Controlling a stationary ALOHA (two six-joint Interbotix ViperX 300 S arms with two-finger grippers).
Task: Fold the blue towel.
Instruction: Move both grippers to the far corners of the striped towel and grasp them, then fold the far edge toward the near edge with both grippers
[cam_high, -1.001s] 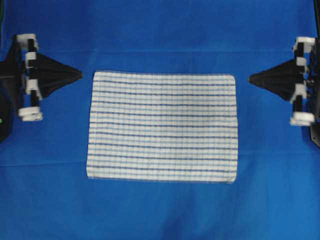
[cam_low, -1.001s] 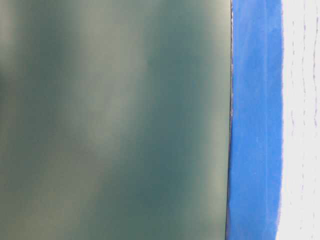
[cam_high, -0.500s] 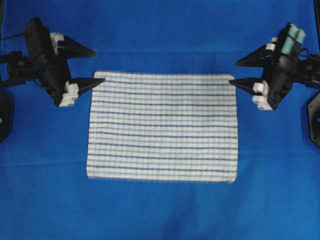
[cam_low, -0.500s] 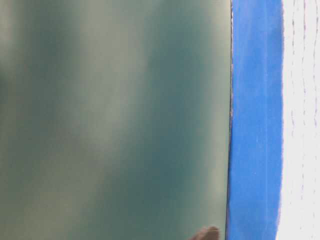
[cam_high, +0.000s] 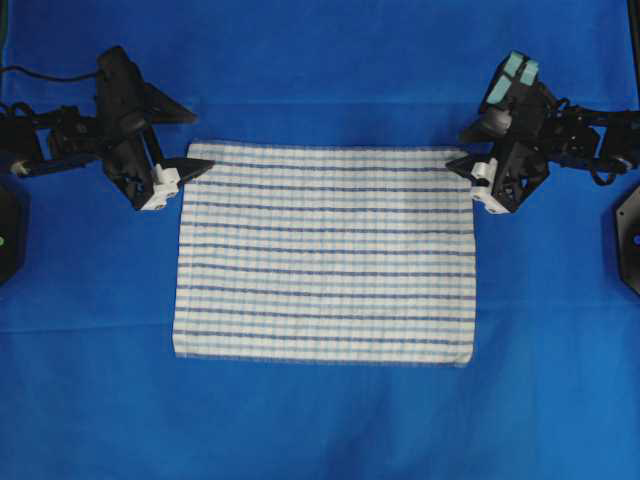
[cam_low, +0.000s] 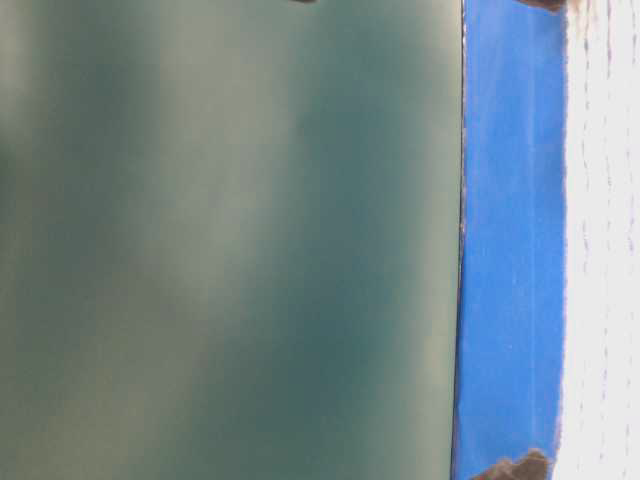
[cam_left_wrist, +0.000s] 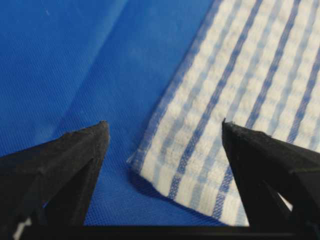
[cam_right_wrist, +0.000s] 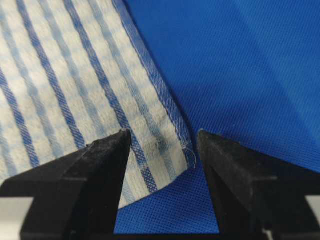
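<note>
Both pincers stand wide open, each straddling a far corner of the blue-striped white towel (cam_high: 324, 254). The left pincer (cam_high: 192, 138) has one finger over the plain blue sheet (cam_high: 320, 420) and the other over the striped cloth; in its wrist view the towel's corner (cam_left_wrist: 150, 167) lies in the gap between the two black fingers (cam_left_wrist: 65, 165), flat on the sheet, with nothing pinched. The right pincer (cam_high: 458, 150) is set the same way at the opposite corner, whose loose thread (cam_right_wrist: 189, 150) shows between its fingers; whether the tips touch the cloth I cannot tell. The towel lies flat and spread out in the middle of the covered worktop. A second ago the left pincer was nearly closed and the right partly open, both held higher up and a little outside the corners; they have since opened and swung in to the corners. The towel has not shifted.
</note>
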